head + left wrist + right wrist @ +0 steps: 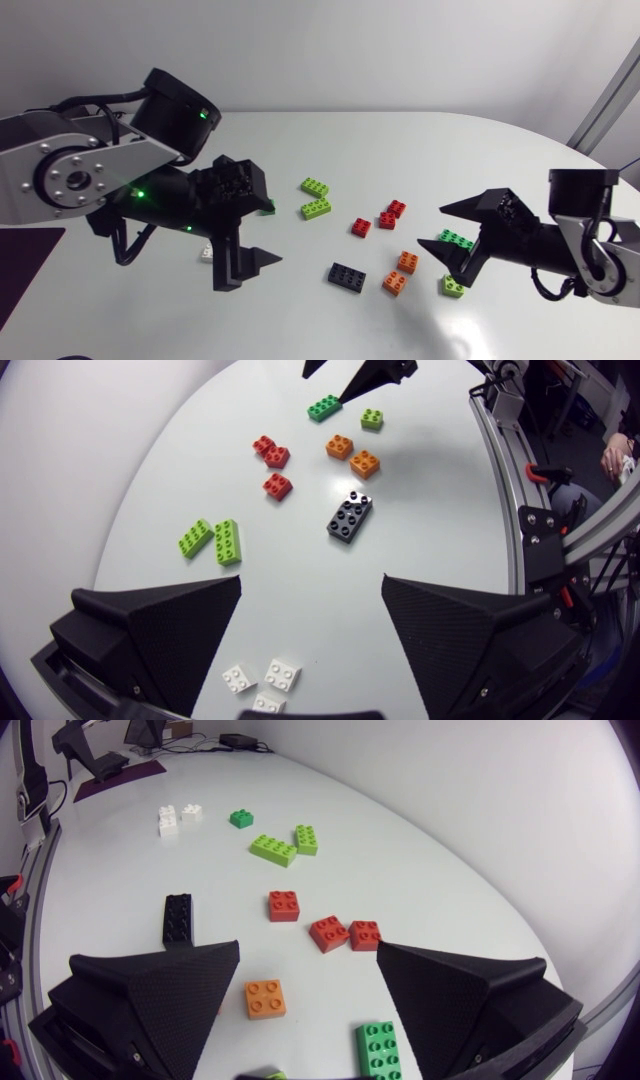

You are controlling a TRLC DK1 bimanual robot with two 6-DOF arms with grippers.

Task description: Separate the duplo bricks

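The white worktop [420, 150] fills most of the head view. The left arm [70, 170] comes in at the left edge of the frame, and the right arm [600, 240] comes in at the lower right. The left tool [312, 582] is released, its fingers spread wide over the white bricks. The right tool [308, 948] is also released and grasps nothing.

Fourteen bricks lie loose on the worktop.

- **Black:** one black brick [347, 276], the longest, lies low at centre frame.
- **Green:** one long green brick [456, 239] lies right of centre, between the right tool's spread fingers.
- **Long lime:** two sit just above centre, the upper lime brick [316, 186] near the lower lime brick [317, 208].
- **Red:** three lie at centre. The left red brick [361, 227] is slightly apart, while the middle red brick [386, 220] and the right red brick [397, 208] meet at a corner.
- **Orange:** two lie below the red ones, the upper orange brick [408, 262] just beside the lower orange brick [394, 283].
- **Small lime:** one small lime brick [453, 286] lies at lower right, by a fingertip of the right tool.
- **Dark green:** one small dark green brick [268, 207] lies left of centre, beside the left tool.
- **White:** three cluster under the left tool: the first white brick [239, 678], the second white brick [283, 674] and the third white brick [268, 703].
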